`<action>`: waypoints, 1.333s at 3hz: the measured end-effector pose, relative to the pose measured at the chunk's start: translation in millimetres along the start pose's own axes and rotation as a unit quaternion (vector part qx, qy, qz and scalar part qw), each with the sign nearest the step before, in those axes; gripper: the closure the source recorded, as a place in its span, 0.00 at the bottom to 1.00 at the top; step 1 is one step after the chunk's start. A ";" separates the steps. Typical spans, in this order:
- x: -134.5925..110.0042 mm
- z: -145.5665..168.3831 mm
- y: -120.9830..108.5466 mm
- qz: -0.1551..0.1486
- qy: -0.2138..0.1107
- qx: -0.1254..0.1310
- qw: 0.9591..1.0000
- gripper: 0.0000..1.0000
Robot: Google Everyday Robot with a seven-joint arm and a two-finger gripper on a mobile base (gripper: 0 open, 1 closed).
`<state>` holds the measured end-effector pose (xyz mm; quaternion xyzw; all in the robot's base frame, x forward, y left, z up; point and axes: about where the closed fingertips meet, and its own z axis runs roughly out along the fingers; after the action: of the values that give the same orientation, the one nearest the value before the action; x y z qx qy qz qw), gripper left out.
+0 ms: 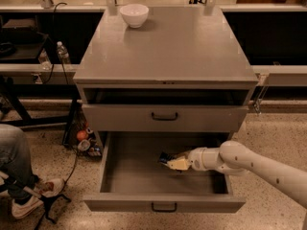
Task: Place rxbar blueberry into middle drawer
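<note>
The grey cabinet's middle drawer [163, 206] is pulled wide open, showing its bare grey floor. My gripper [175, 162] reaches into it from the right, at the end of the white arm, and hangs above the drawer floor near its middle. It is shut on the rxbar blueberry [165, 158], a small dark blue bar whose end sticks out to the left of the pale fingers [180, 164]. The bar is held a little above the drawer floor.
The matching drawer [164, 116] above is closed. A white bowl [134, 14] stands at the back left of the cabinet top [168, 47]. A seated person's leg and shoe [19, 186] are at the lower left. Bottles and cables lie left of the cabinet.
</note>
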<state>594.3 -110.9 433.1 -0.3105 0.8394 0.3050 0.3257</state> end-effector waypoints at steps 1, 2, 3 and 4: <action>14.1 33.4 -1.0 0.008 0.009 0.007 1.000 1.00; 24.2 61.9 1.9 0.010 0.025 0.002 1.000 0.83; 27.0 75.0 4.8 0.004 0.036 -0.001 0.999 0.60; 24.6 74.0 8.4 -0.004 0.040 0.000 0.999 0.30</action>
<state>600.0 -60.7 373.1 -0.3255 0.8505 0.2909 0.2935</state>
